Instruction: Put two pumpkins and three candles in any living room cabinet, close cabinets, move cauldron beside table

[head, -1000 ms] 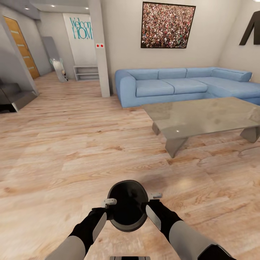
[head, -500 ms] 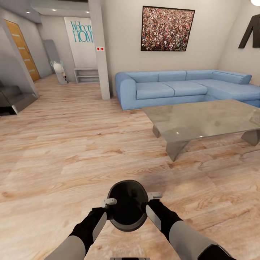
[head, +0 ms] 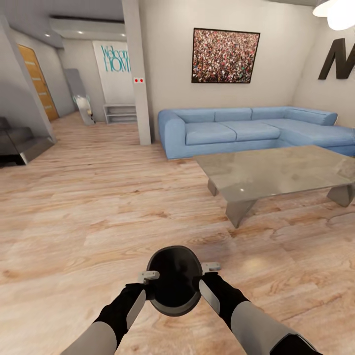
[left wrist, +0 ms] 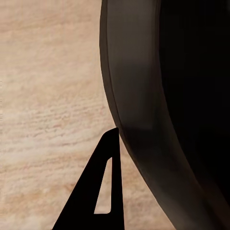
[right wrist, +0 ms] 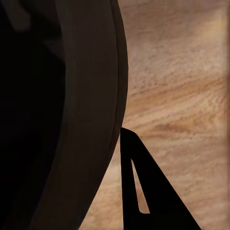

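cauldron [head: 174, 281] hung over wood floor [head: 88, 217], left jaws [head: 146, 286] and right jaws [head: 206, 283] clamped on opposite rim sides. grey tabletop [head: 276, 170] ahead right, well apart; sofa [head: 236, 125] behind.

The room is bright and evenly lit, with small ceiling spots [head: 80, 32] and a glowing lamp [head: 337, 11] overhead. The table [head: 276, 170] top mirrors pale light. Wall lines lean at the edges. Both wrist views are dark and soft.
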You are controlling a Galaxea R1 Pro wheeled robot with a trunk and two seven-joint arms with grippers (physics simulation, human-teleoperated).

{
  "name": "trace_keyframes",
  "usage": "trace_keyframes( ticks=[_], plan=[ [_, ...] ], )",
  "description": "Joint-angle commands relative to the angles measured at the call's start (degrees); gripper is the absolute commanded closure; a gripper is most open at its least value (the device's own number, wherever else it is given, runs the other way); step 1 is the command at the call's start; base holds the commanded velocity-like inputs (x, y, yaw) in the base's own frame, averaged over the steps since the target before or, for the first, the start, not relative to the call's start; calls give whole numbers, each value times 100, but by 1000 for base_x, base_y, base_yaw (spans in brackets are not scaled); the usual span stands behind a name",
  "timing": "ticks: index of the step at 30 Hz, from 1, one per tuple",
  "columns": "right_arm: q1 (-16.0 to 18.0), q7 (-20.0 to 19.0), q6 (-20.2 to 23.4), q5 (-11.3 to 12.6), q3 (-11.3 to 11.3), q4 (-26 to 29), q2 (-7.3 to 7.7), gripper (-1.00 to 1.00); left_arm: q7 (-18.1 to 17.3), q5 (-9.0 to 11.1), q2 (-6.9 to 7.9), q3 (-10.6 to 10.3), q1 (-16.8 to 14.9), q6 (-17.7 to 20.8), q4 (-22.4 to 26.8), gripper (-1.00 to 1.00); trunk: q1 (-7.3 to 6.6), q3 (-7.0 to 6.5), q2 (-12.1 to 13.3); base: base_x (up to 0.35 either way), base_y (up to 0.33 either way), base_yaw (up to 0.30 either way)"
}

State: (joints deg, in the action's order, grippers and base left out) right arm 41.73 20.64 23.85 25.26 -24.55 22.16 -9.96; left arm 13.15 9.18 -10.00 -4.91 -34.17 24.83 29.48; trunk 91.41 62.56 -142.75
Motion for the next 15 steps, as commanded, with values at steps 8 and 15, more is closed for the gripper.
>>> trace_keyframes(
  ticks=[8,15],
  plan=[
    [2,-39,-47,131,-32,13,-4,100,-6,-15,0,7,-2,4,-4,100,-177,-144,322,0,0,0],
    [2,-42,-47,136,-32,10,-4,100,-6,-13,0,8,0,6,-4,100,-330,-270,603,0,0,0]
  ],
)
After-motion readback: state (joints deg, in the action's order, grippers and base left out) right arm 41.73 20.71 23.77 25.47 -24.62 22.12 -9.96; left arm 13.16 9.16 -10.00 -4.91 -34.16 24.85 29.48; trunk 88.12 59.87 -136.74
